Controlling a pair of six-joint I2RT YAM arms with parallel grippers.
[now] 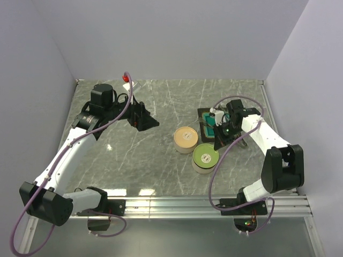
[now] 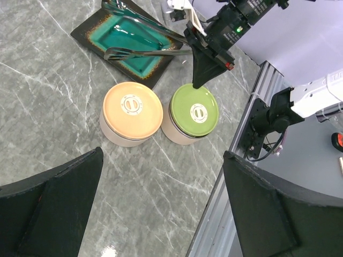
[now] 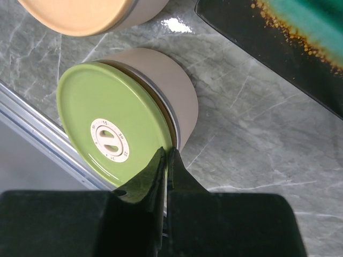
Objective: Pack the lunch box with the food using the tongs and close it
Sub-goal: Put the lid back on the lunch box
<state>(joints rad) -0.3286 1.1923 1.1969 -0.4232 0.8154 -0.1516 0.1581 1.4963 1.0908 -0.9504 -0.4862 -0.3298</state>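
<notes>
This is a robot lab cell. Plain pale walls (image 1: 171, 37) close in a grey marble-look table (image 1: 155, 155) on the left, far and right sides. An aluminium rail (image 1: 182, 203) runs along the near edge. A left arm (image 1: 64, 155) and a right arm (image 1: 262, 136), both white and black, are bolted to it. Purple cables (image 1: 210, 187) loop loose off them.

Pale lavender walls (image 1: 177, 37) enclose a grey veined marble tabletop (image 1: 155, 158) edged by an aluminium rail (image 1: 177, 202).
</notes>
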